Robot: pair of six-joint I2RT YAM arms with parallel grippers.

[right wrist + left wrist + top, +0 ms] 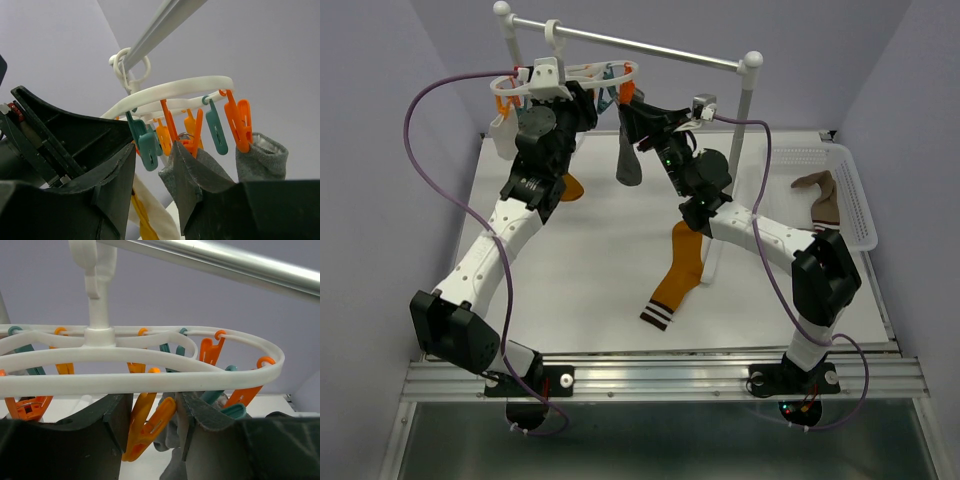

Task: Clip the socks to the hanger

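Well, the grey sock [628, 165] dangling from the hanger [150, 380] on the far rail [650, 50] looks limp and light, best taken by its cuff, I'd say, while the left gripper [157, 400] pinches a springy orange clip [145, 427] and the right gripper [152, 147] has its jaws apart, holding what I cannot tell.

orange clip [145, 426] in left gripper [152, 412], beneath white hanger [150, 379]

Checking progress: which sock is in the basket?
The brown sock, in the white basket at right; the mustard-orange sock lies on the table, the grey sock hangs.
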